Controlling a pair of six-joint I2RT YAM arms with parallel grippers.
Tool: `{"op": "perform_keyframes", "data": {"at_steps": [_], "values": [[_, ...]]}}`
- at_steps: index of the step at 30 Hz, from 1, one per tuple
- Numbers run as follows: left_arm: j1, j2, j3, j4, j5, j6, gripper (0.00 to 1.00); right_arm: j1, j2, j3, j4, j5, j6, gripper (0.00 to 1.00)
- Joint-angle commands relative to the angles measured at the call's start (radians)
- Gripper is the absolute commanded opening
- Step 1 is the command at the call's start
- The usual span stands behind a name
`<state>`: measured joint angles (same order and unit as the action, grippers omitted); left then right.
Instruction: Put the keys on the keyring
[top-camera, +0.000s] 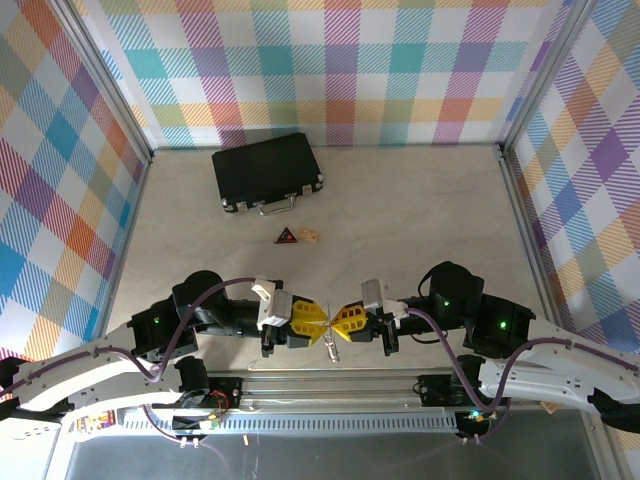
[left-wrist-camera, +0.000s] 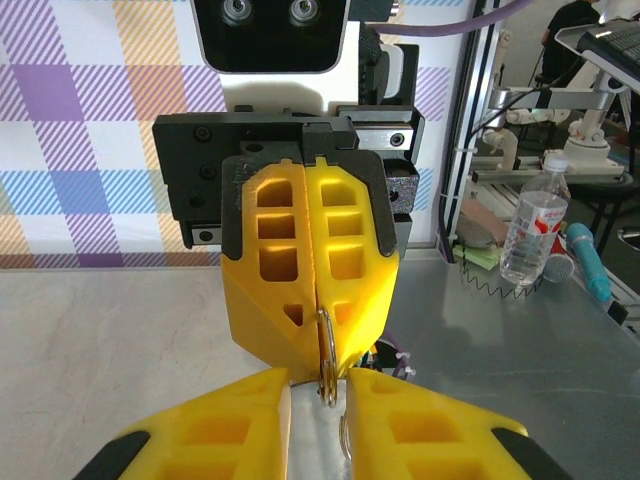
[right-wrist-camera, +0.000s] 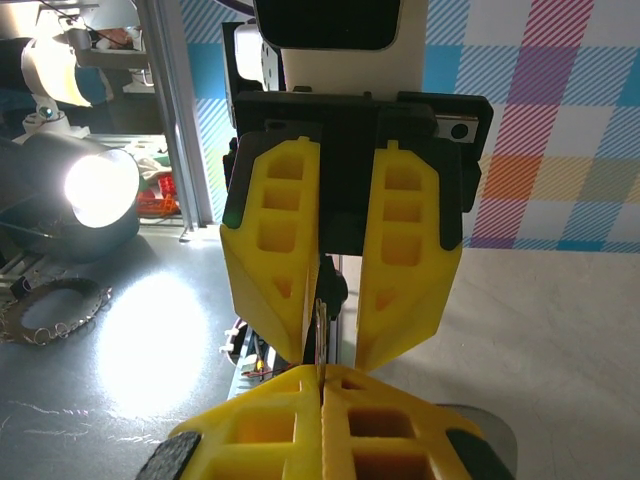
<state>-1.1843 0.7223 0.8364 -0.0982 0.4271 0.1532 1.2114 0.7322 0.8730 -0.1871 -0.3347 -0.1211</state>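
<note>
From above we see both arms meeting low in the middle of the frame, the left pincer (top-camera: 318, 320) and right pincer (top-camera: 342, 322) tip to tip. A thin silver piece of the keyring (top-camera: 330, 347) pokes out just below them. That view does not settle who holds it. Further up the counter (top-camera: 420, 230) lies a black case (top-camera: 267, 172) at upper centre. Below the case, a red triangle (top-camera: 287, 236) and a tan chip (top-camera: 311, 235) sit just beside each other, well apart from the pincers.

The left wrist view gives us what the top view cannot. The right pincer faces the lens at centre with its yellow fingers (left-wrist-camera: 345, 260) pressed together, and the ring's wire comes out of the seam at their tips. So the right pincer is pinching the keyring. The wire runs down into the slot between the left pincer's own fingers at the bottom edge. A plastic bottle (left-wrist-camera: 530, 235) stands at the right.

The right wrist view shows the reverse side. Its own fingers (right-wrist-camera: 270, 425) are tight together at the bottom. The left pincer's fingers, facing the lens, have a narrow gap with the wire between them. We cannot tell whether they press on it. A bright lamp (right-wrist-camera: 95, 190) glares at left.
</note>
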Motion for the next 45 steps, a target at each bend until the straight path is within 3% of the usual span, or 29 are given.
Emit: {"op": "perform_keyframes", "data": {"at_steps": [1, 7, 16, 23, 34, 39, 45], "values": [[-0.006, 0.008, 0.043, 0.042, 0.025, -0.003, 0.21, 0.006, -0.007, 0.002, 0.041, -0.023, -0.028, 0.00], [-0.006, 0.030, 0.047, 0.069, 0.039, 0.002, 0.18, 0.007, -0.012, 0.008, 0.025, -0.024, -0.038, 0.00], [-0.006, 0.050, 0.056, 0.101, 0.050, -0.007, 0.01, 0.007, -0.025, 0.007, 0.024, -0.024, -0.044, 0.00], [-0.006, 0.035, 0.053, 0.094, -0.016, -0.021, 0.00, 0.007, -0.029, 0.008, 0.017, 0.013, -0.040, 0.00], [-0.003, 0.091, 0.077, -0.107, -0.334, -0.009, 0.00, 0.006, -0.029, 0.055, -0.063, 0.266, 0.063, 0.77], [0.028, 0.081, 0.047, -0.113, -0.378, -0.027, 0.00, 0.006, 0.010, 0.089, -0.130, 0.324, 0.090, 0.91], [0.164, 0.077, -0.003, -0.088, -0.288, -0.098, 0.00, 0.005, 0.062, 0.108, -0.170, 0.382, 0.125, 0.97]]}}
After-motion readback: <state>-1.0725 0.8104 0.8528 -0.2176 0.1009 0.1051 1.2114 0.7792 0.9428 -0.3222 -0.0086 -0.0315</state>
